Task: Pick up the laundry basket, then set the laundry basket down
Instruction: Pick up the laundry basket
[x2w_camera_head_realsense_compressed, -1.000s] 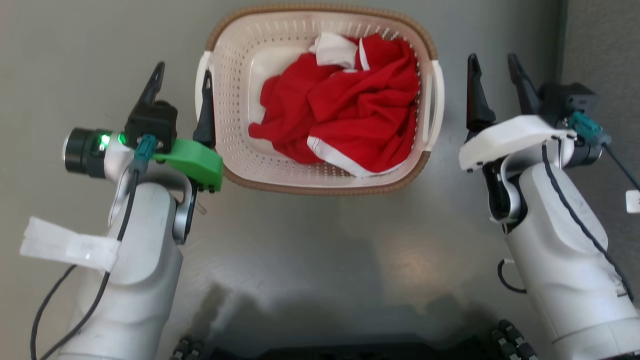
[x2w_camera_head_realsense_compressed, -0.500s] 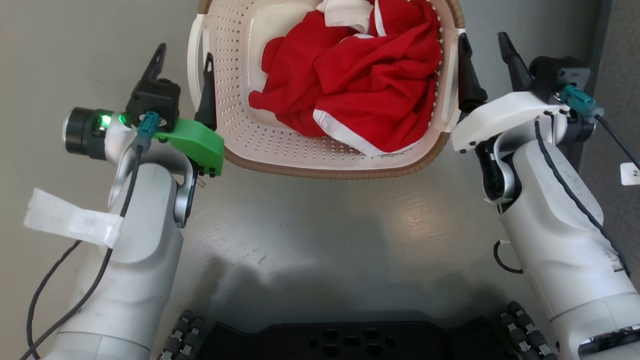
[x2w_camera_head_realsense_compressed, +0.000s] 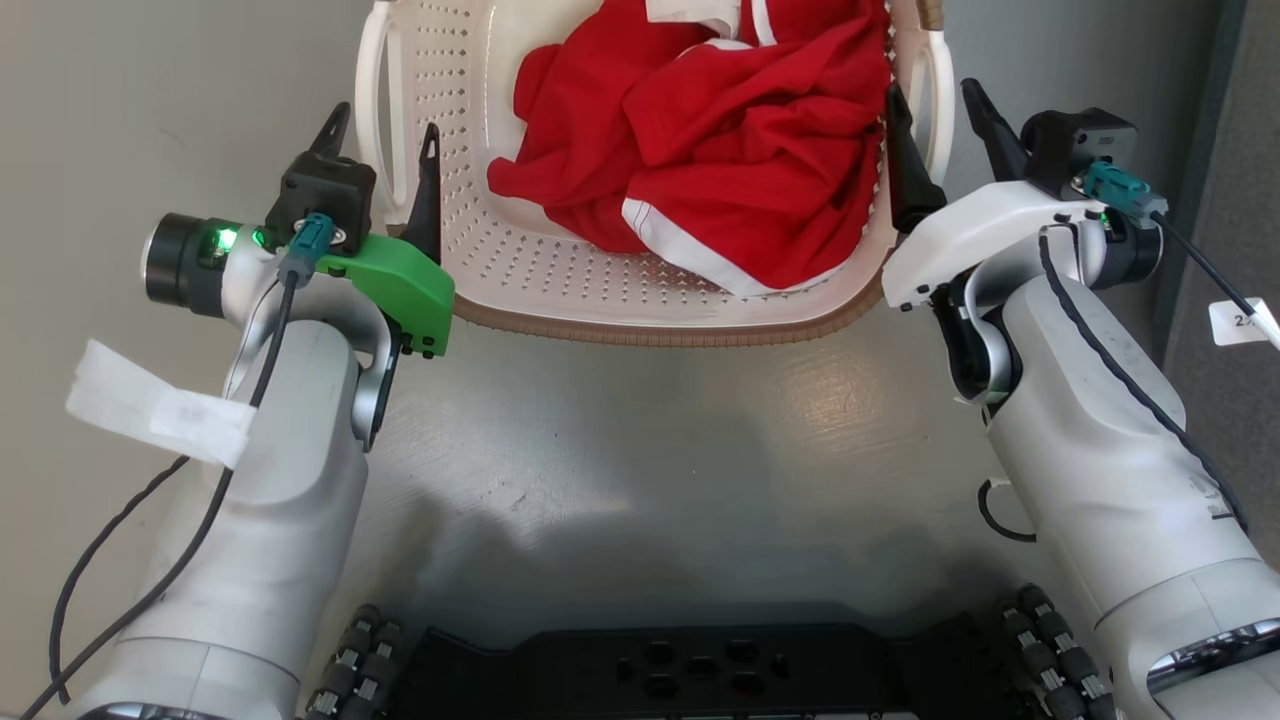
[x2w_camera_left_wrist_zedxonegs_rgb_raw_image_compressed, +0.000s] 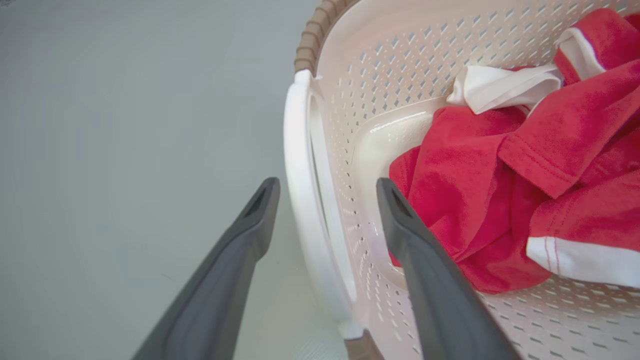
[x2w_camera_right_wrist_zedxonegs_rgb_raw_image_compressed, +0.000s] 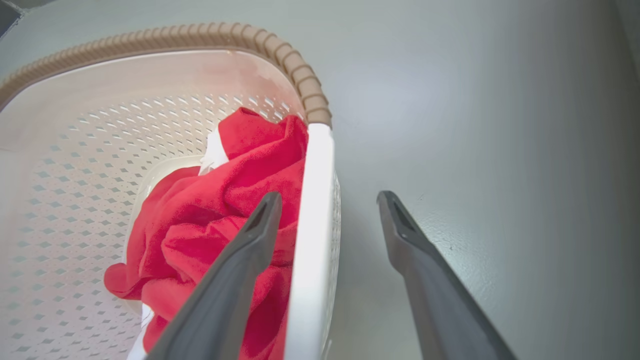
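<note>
Two items, left gripper (x2w_camera_head_realsense_compressed: 386, 118) and right gripper (x2w_camera_head_realsense_compressed: 931, 87), both spread open astride laundry basket (x2w_camera_head_realsense_compressed: 560, 270) side handles (x2w_camera_head_realsense_compressed: 363, 110); clamping, lift, set-down apparently outstanding.

The laundry basket (x2w_camera_head_realsense_compressed: 560, 270) is cream-white, dotted with rows of small holes; its rim (x2w_camera_head_realsense_compressed: 640, 337) is ribbed brown and its handles (x2w_camera_head_realsense_compressed: 366, 100) plain white. The garment (x2w_camera_head_realsense_compressed: 720, 150) inside is bright red with white bands. The floor (x2w_camera_head_realsense_compressed: 650, 450) is dull grey, and a bracket (x2w_camera_head_realsense_compressed: 395, 285) is vivid green.
</note>
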